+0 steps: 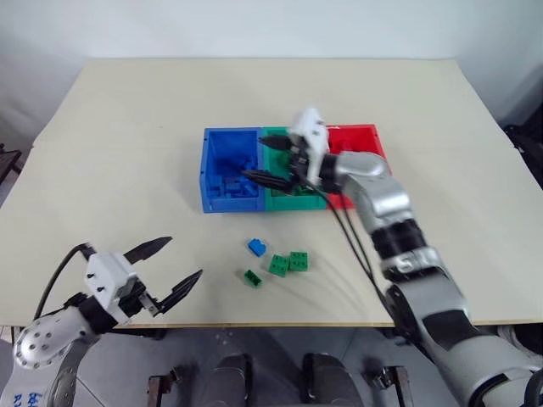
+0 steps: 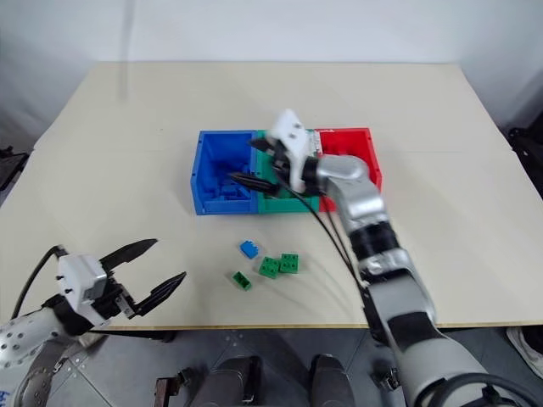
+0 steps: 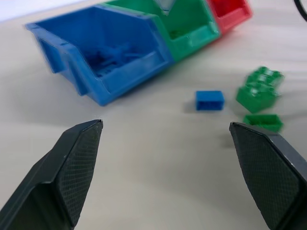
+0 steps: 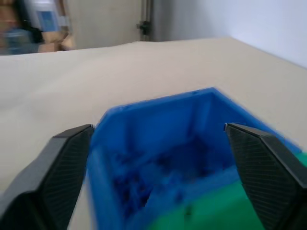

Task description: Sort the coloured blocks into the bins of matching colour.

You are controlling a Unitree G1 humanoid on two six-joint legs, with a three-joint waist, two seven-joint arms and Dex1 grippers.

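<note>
Near the middle of the counter (image 1: 127,127) I see the three joined bins in a row parallel to the far edge: the blue bin (image 1: 229,170) toward the left edge, the green bin (image 1: 284,197) in the centre, and the red bin (image 1: 356,140) toward the right edge. My right tool (image 1: 273,161) is above the green bin, pointing toward the blue bin, with its two black fingers spread apart and nothing between them; the right wrist view looks between those fingers straight into the blue bin, where blue pieces lie on the bin floor, too blurred for me to count. Between the bins and the near edge lie four loose blocks. One blue block (image 1: 257,247) lies closest to the bins. Just toward the near edge and the right of it are two green blocks (image 1: 288,263), touching each other side by side. A third, smaller green block (image 1: 252,277) lies apart from that pair, closer to the near edge and slightly toward the left edge. My left tool (image 1: 174,267) hovers near the near left corner of the counter, its fingers fully apart and empty, pointing toward the loose blocks and well apart from them. In the left wrist view the blue block and the green blocks appear beyond the tip of the right-hand finger, with the bins behind them.
</note>
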